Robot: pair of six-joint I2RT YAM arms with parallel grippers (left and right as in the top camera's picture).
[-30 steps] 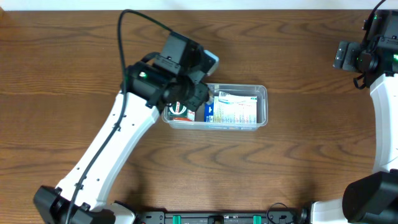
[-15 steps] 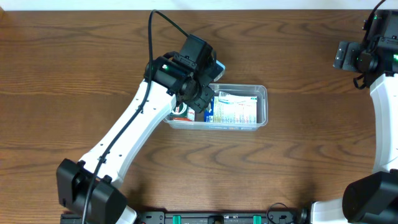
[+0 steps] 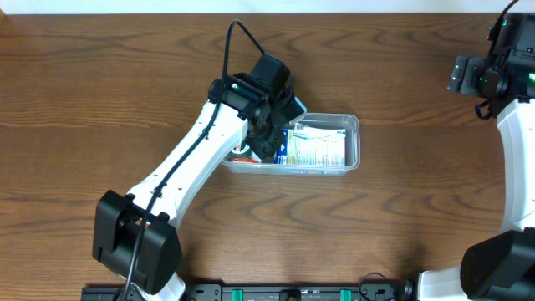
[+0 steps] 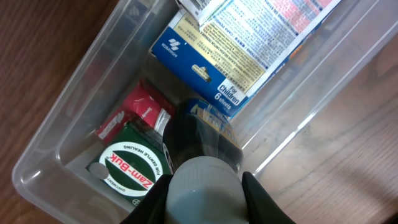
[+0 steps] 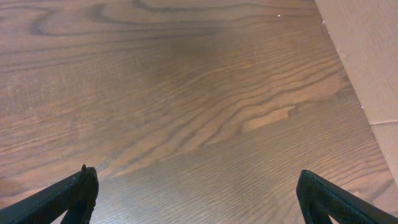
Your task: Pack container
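The container (image 3: 354, 144) is a clear shallow tub in the middle of the table. In the left wrist view its wall (image 4: 56, 130) surrounds a blue-and-white box (image 4: 211, 62), a small red box (image 4: 134, 115) and a square green Zam-Buk box (image 4: 130, 177). My left gripper (image 3: 269, 135) hangs over the tub's left half. It is shut (image 4: 205, 190) on a dark bottle (image 4: 202, 137) with a grey cap, whose lower end points down into the tub between the blue-and-white box and the green one. My right gripper (image 3: 468, 75) is open (image 5: 199, 193) and empty, far right above bare wood.
The wooden table (image 3: 401, 226) surrounds the tub. The left arm (image 3: 188, 171) crosses the table from the front left to the tub. A pale surface (image 5: 373, 56) borders the table's far right edge in the right wrist view.
My left gripper has moved right with the bottle, from the tub's left end to further over the tub. The right arm has not moved.
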